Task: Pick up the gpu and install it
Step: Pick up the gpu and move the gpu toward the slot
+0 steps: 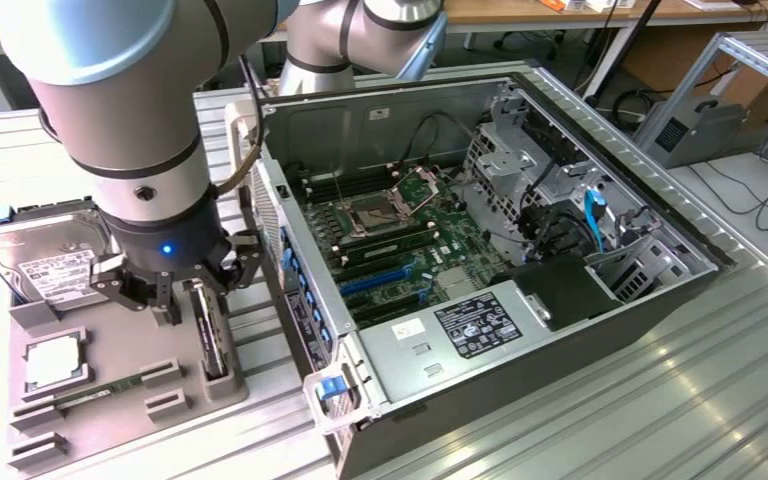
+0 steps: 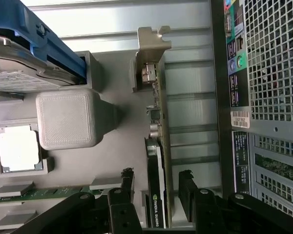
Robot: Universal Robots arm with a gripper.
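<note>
1. Two black fingers (image 2: 128, 184) of the gripper (image 2: 156, 178) stand spread on either side of the gpu (image 2: 157, 146). The wrist view shows a gap between each finger and the card, so the jaws are not pinching it.
2. Standing on its long edge, the gpu (image 1: 211, 335) sits in a slot of a gray holder tray (image 1: 111, 330). It occupies the side of the tray nearest the computer case (image 1: 311, 130). The gripper (image 1: 187, 300) straddles the card toward the end away from its pale metal bracket (image 2: 151, 53).
3. Elsewhere on the tray (image 2: 122, 136) rest a silver hard drive (image 1: 51, 265) with a white label, a square processor chip (image 1: 53, 362) and a narrow green memory stick (image 1: 97, 388). All three lie to the exterior view's left of the card. In the wrist view the drive (image 2: 14, 68) shows a blue carrier, with the chip (image 2: 17, 148) and the stick (image 2: 44, 194) beside it.
4. To the exterior view's right, the case lies on its side with its open face up, baring the green motherboard (image 1: 411, 250) and its blue expansion slots (image 1: 377, 280). Its perforated rear panel (image 2: 273, 63) runs just beside the tray.
5. Above the gripper, the silver robot arm (image 1: 117, 120) rises out of view. Tray and case both rest on a ribbed metal table (image 1: 651, 400).
</note>
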